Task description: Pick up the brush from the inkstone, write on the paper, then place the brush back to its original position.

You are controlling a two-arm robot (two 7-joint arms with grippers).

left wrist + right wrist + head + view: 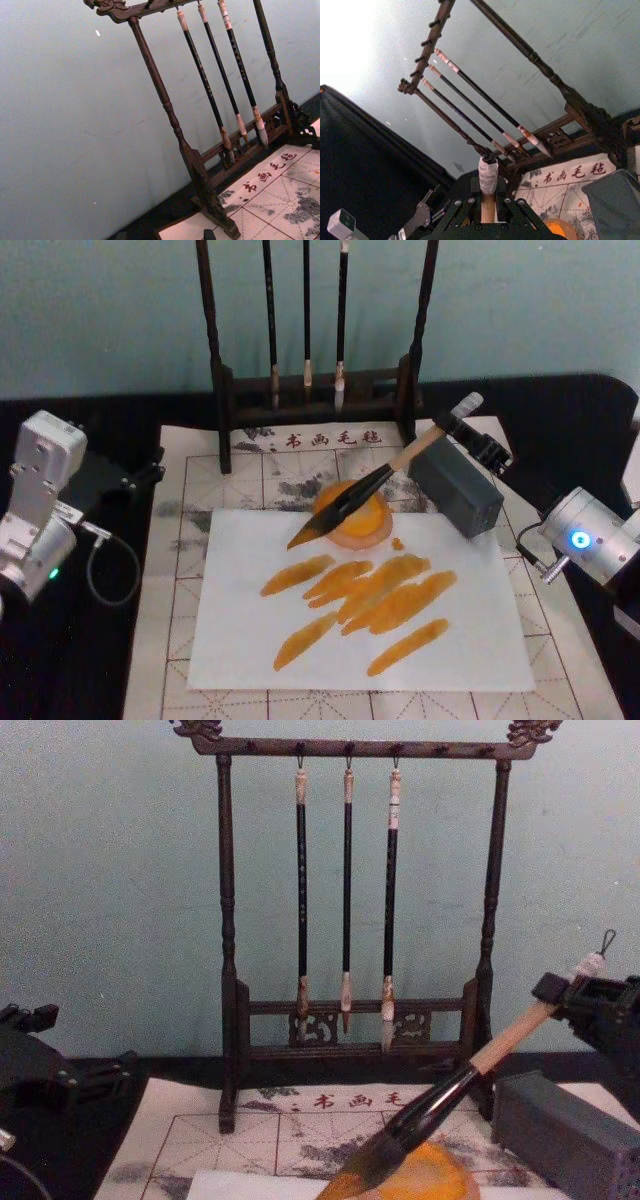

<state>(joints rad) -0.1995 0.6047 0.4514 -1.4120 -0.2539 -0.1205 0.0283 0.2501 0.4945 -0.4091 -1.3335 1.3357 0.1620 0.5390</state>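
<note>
brush [355, 498] slants over orange inkstone [372, 527]; white paper [240, 640] bears orange strokes [385, 592]

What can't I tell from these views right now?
Right gripper holds the brush by its upper handle; left gripper parked left.
- Tip touching inkstone or paper: head view shows no height; chest view's bottom edge crops it.
- Inkstone's inside: brush crosses it in head view; seen at a slant in chest view.

White paper [240, 640] is covered with broad orange strokes [385, 590]. The brush [360, 492] has a pale wooden handle, a black lower section and a dark tip stained orange. The inkstone [375, 527] is glossy orange. The cream mat [185, 570] shows red grid lines, red characters and grey ink blotches. The surface [80, 660] is black.
</note>
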